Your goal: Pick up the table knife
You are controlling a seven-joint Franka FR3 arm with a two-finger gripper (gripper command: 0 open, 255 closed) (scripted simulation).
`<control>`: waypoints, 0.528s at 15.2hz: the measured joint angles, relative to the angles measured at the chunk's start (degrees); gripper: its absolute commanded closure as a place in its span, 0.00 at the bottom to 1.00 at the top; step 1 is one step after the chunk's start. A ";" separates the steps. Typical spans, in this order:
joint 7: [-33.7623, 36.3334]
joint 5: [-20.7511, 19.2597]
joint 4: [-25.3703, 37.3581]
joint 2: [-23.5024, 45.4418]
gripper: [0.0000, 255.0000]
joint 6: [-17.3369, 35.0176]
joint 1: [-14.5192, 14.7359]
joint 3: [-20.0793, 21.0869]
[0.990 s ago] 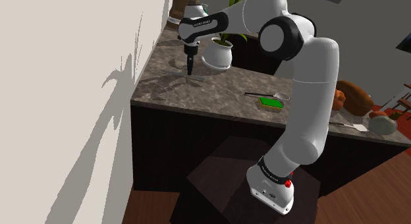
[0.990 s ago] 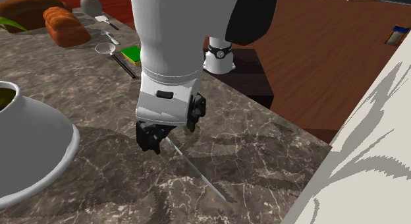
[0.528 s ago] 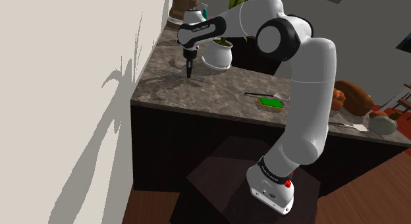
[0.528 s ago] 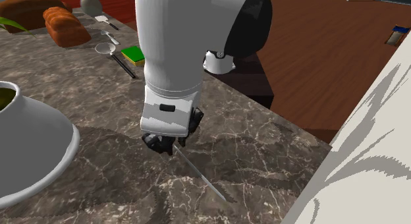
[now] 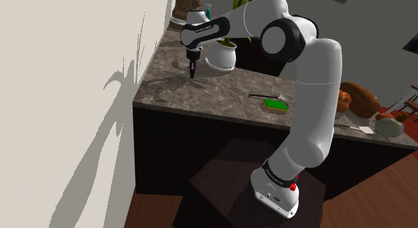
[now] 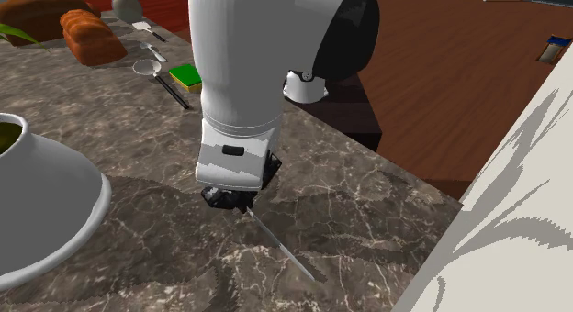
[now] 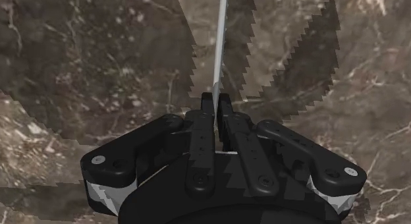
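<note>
Down at the counter (image 6: 367, 195), my hand (image 7: 216, 103) pinches the knife (image 7: 220, 45) tight. In the second exterior view it points toward 4 o'clock.

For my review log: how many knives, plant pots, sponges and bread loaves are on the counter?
table knife: 1
white plant pot: 1
green sponge: 1
bread loaves: 2
total: 5

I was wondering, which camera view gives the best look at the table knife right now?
The wrist view: the table knife runs straight out from between the closed jaws, clear against the dark counter. The second exterior view shows its free end beyond the arm; the shoulder view, at most a faint sliver.
</note>
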 measured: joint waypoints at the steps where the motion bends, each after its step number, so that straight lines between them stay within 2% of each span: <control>1: 0.01 -0.01 0.18 -0.10 1.00 -0.29 0.03 0.00; 8: -0.28 -0.19 2.02 -2.17 1.00 -4.17 0.15 -0.14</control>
